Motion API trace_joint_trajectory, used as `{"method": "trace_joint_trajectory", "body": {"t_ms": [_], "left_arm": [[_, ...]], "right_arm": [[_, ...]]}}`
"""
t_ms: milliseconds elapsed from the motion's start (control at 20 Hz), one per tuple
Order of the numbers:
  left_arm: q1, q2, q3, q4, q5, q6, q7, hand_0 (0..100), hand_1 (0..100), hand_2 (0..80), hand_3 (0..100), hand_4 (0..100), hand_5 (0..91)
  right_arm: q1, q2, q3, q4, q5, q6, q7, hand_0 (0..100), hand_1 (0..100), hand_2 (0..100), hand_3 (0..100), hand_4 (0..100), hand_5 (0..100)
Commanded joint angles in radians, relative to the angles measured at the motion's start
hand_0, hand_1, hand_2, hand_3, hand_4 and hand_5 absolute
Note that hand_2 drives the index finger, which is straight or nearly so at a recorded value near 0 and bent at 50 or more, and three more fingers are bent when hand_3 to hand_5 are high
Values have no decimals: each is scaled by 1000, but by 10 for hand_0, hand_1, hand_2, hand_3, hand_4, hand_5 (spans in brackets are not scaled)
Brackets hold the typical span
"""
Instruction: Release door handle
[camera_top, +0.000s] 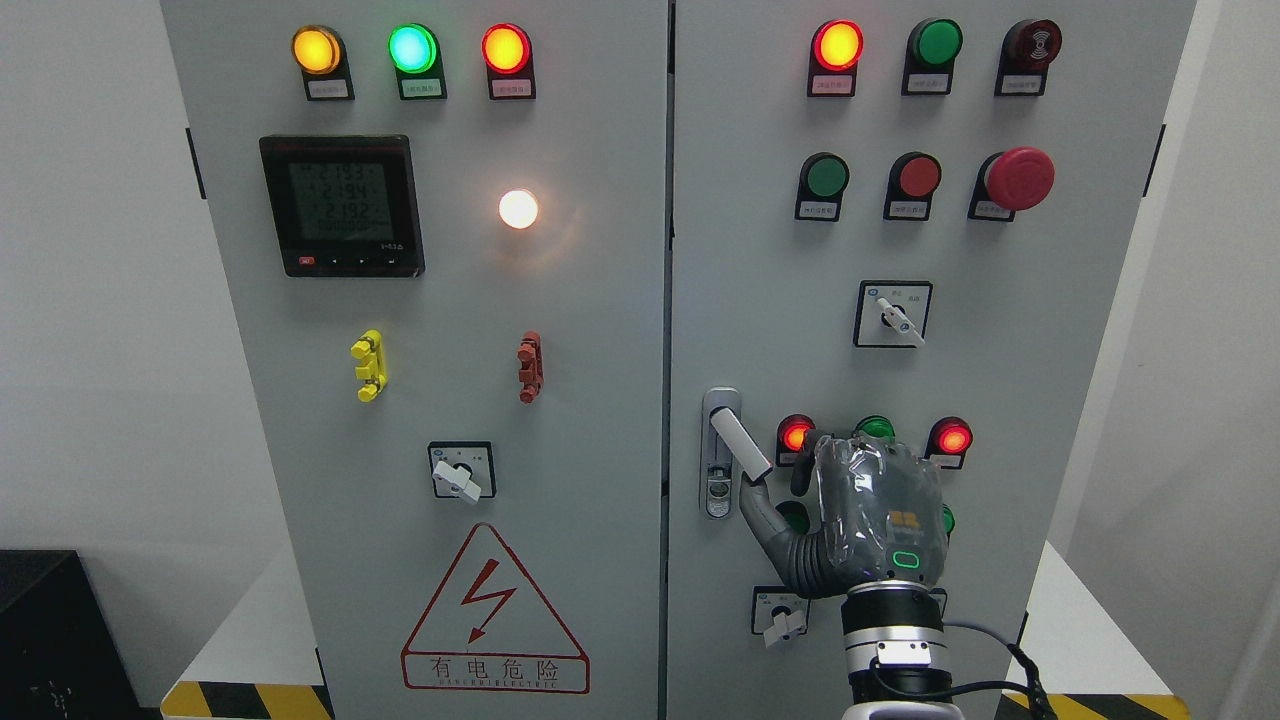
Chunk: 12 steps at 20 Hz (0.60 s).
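The grey door handle sits on the right cabinet door, near its left edge. It is swung out of its lock plate and tilts down to the right. My right hand comes up from the bottom edge, its back toward the camera. Its thumb stretches up-left, and the tip lies just under the handle's lower end. The other fingers point at the panel to the right of the handle and do not wrap it. My left arm does not show.
Lit red lamps and green buttons lie around and behind the hand. A rotary switch sits below the thumb and another above. The left door carries a meter, lamps and a warning triangle. Yellow-black floor tape runs along the base.
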Motion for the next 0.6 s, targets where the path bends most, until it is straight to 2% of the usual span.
{"method": "trace_joint_trajectory", "body": {"t_ms": [0,551], "left_arm": [[0,0,0,0,0,1,-1,0,0,45,106,5,0],[0,0,0,0,0,2,-1,0,0,45,106,5,0]], "right_arm": [[-1,1,-13,0,0,1,1,432,398,735,1000,762,719],[-5,-1,-11,-6,-2,-1,2,449,388,733,1000,762,719]]}}
